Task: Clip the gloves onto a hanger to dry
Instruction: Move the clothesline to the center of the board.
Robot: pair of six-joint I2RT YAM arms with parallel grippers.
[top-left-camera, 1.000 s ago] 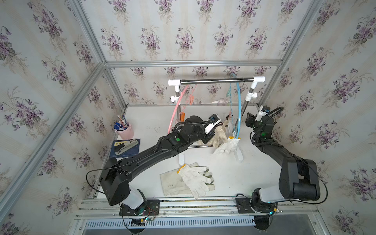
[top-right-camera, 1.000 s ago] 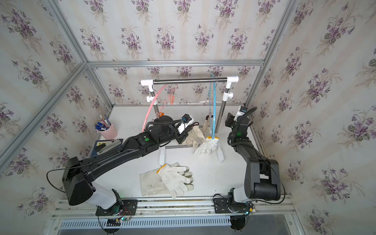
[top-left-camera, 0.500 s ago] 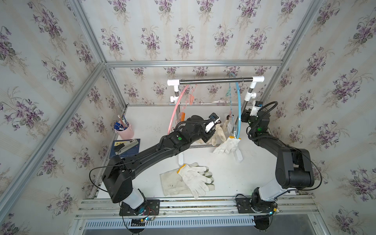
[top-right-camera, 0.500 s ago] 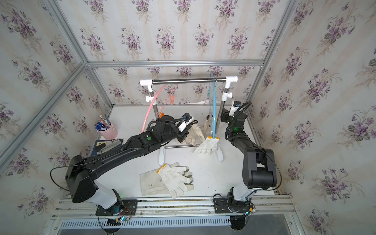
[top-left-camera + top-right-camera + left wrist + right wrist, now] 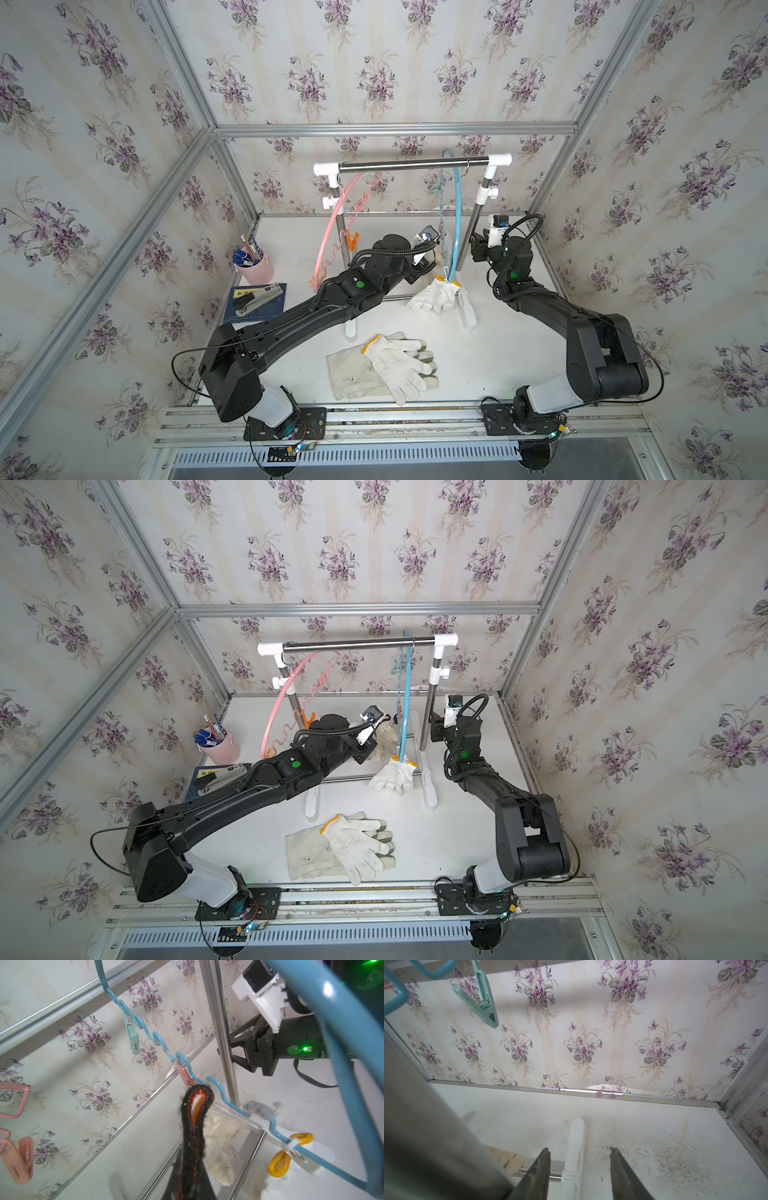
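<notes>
A: So, how far along?

B: Partway, by the look. Can count one white glove (image 5: 434,293) already clipped at the low end of the blue hanger (image 5: 457,216), yellow cuff up, fingers down toward the worktop (image 5: 498,353), near the post (image 5: 473,232). Might be a pair; cannot tell.

A: And in hand?

B: Beige glove (image 5: 220,1132), pinched tight in the left gripper (image 5: 422,266), black cuff raised to just beside the pink clip (image 5: 187,1076) on the same hanger. Not yet in the clip, judging from the left wrist view.

A: Right side?

B: Right gripper (image 5: 580,1153) with jaws apart and nothing between them, just beside the post, close to the hanger. Probably meant to squeeze that clip open.

A: Left to do?

B: Plenty. Lying near the front edge of the worktop: canvas glove (image 5: 349,374) with a loose white glove (image 5: 399,361) across it, neither touched by an arm. Also a spare green clip (image 5: 133,1039) higher on the blue hanger, plus a pink hanger (image 5: 332,232) carrying no glove.

A: Roughly a third done, then?

B: About that, as a guess.
</notes>
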